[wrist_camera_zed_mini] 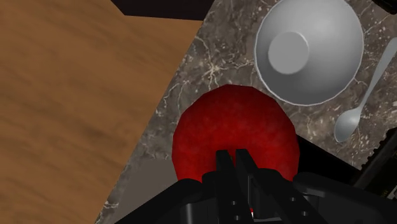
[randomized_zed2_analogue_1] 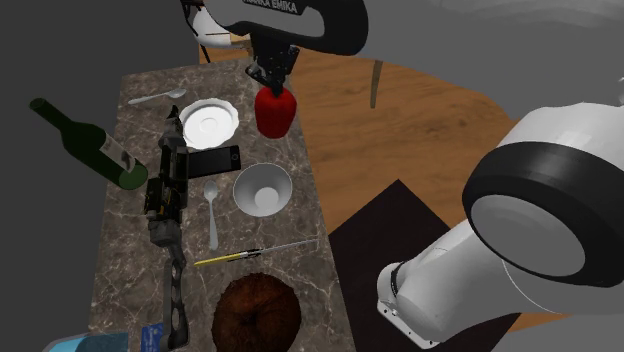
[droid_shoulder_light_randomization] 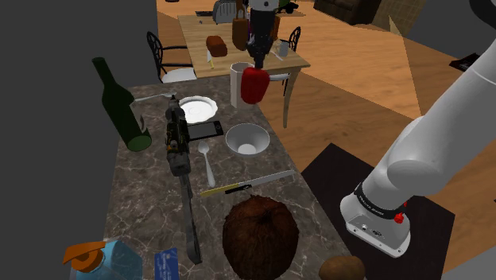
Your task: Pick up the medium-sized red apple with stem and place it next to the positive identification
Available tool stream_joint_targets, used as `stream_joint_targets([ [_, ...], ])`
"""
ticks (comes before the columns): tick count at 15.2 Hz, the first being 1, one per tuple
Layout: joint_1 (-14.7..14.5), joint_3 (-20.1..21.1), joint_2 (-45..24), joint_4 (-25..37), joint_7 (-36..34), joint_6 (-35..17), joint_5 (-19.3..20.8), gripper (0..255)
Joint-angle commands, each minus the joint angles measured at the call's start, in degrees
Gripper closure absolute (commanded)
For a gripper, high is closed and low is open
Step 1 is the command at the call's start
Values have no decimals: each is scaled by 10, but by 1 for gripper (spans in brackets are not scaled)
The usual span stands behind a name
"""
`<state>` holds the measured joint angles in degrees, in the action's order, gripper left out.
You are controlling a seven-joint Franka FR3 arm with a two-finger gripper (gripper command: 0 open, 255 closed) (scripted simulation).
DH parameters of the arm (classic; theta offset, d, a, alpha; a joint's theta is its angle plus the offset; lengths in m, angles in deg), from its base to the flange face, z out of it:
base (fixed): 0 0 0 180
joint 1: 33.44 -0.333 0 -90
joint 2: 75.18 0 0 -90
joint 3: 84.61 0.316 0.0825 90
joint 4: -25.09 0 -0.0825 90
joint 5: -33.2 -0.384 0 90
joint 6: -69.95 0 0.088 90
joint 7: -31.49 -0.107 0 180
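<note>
A red apple point(droid_shoulder_light_randomization: 253, 85) hangs in the air above the far right edge of the marble counter point(droid_shoulder_light_randomization: 143, 207), with my black gripper point(droid_shoulder_light_randomization: 257, 64) shut on its top. The second exterior view shows the apple point(randomized_zed2_analogue_1: 274, 110) under the gripper point(randomized_zed2_analogue_1: 273, 82), just right of the white plate point(randomized_zed2_analogue_1: 209, 121). Seen from the wrist, the fingers point(wrist_camera_zed_mini: 224, 167) stand nearly together over the apple point(wrist_camera_zed_mini: 235, 127), and its stem is hidden. A small blue card point(droid_shoulder_light_randomization: 165, 262) lies at the counter's near end, left of the brown coconut point(droid_shoulder_light_randomization: 260, 237).
On the counter lie a green bottle point(droid_shoulder_light_randomization: 119, 107), a black phone point(droid_shoulder_light_randomization: 203, 130), a grey bowl point(droid_shoulder_light_randomization: 247, 139), a spoon point(droid_shoulder_light_randomization: 207, 163), a knife point(droid_shoulder_light_randomization: 246, 184) and a long dark gun point(droid_shoulder_light_randomization: 179, 159). A white cup point(droid_shoulder_light_randomization: 237, 83) stands behind the apple. A blue jug point(droid_shoulder_light_randomization: 107, 261) sits by the card.
</note>
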<state>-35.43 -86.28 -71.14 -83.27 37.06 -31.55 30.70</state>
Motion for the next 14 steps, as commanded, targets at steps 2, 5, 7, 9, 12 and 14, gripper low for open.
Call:
stream_joint_targets([
  [2, 0, 0, 0, 22, -1, 22, 0, 255],
  [5, 0, 0, 0, 46, -2, 45, 0, 255],
  [7, 0, 0, -1, 62, -3, 61, 0, 255],
  [9, 0, 0, -3, 80, -3, 77, 0, 255],
  [12, 0, 0, -6, 107, -4, 101, 0, 255],
  [14, 0, 0, -9, 126, -5, 117, 0, 255],
])
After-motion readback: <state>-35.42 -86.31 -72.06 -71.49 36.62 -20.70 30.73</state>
